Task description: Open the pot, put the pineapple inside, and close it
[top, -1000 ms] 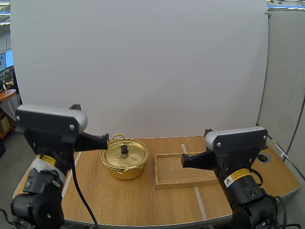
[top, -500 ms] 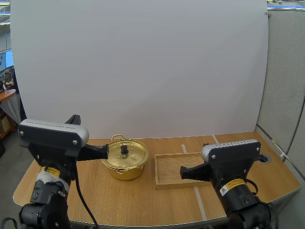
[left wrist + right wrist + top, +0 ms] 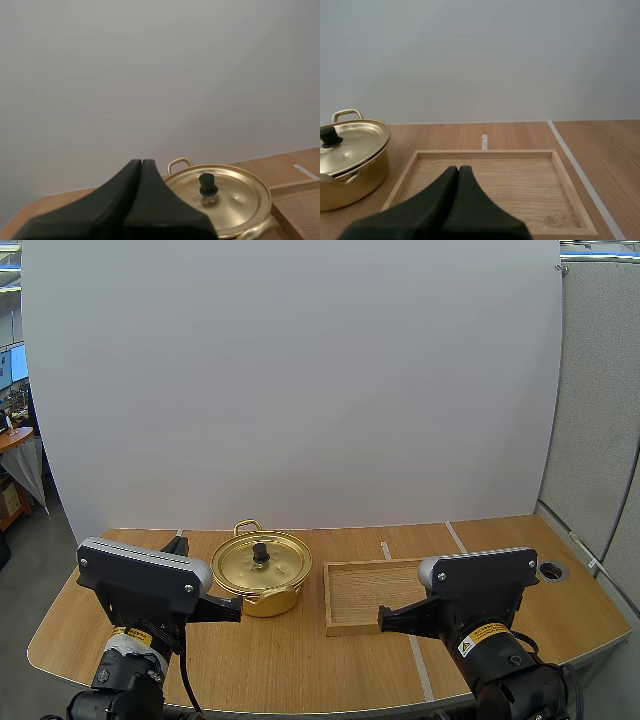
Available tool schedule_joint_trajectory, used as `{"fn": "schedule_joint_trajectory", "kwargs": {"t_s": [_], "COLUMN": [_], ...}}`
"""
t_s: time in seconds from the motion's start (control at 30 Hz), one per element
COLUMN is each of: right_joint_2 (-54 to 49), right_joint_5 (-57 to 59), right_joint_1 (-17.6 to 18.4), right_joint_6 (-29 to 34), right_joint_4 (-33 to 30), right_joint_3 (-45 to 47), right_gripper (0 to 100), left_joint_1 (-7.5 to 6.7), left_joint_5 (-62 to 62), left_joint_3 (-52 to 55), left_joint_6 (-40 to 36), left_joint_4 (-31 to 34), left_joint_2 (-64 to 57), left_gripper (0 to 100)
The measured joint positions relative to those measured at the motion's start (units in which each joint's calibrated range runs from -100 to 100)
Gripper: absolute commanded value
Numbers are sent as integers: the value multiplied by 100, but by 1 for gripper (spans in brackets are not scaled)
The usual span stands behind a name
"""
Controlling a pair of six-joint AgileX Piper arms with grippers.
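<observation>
A gold pot (image 3: 261, 573) stands on the table left of centre, its lid on, with a black knob (image 3: 260, 553) on top. My left gripper (image 3: 232, 608) hangs well above the table at the pot's near left side, apart from it. In the left wrist view its fingers lie together as one dark wedge (image 3: 141, 162), with the lidded pot (image 3: 220, 197) just ahead. My right gripper (image 3: 385, 619) sits at the near edge of the wooden tray (image 3: 375, 595). Its fingers are shut on nothing (image 3: 458, 169), pointing over the tray (image 3: 520, 175), and the pot (image 3: 350, 165) stands beside the tray.
White tape lines (image 3: 420, 665) run across the wooden tabletop. A round hole (image 3: 551, 570) sits in the table at the far right. A white screen stands behind the table.
Both arms have sunk. The pot, lid and tray have not moved.
</observation>
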Motion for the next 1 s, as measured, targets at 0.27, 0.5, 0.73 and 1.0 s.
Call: {"fn": "schedule_joint_trajectory", "kwargs": {"t_s": [0.27, 0.5, 0.73, 1.0], "right_joint_2": [0, 0, 0, 0], "right_joint_5": [324, 558, 796, 1414], "right_joint_1": [-75, -99, -99, -123], "right_joint_6": [0, 0, 0, 0], "right_joint_4": [21, 31, 31, 42], "right_joint_3": [0, 0, 0, -4], "right_gripper": [0, 0, 0, 0], "left_joint_1": [66, 105, 105, 105], "left_joint_5": [1307, 1846, 2026, 2123], "left_joint_3": [0, 0, 0, 0], "left_joint_6": [-480, -1675, -2535, -2574], "left_joint_4": [45, 1010, 1714, 1744], "left_joint_2": [0, 0, 0, 0], "left_gripper": [0, 0, 0, 0]}}
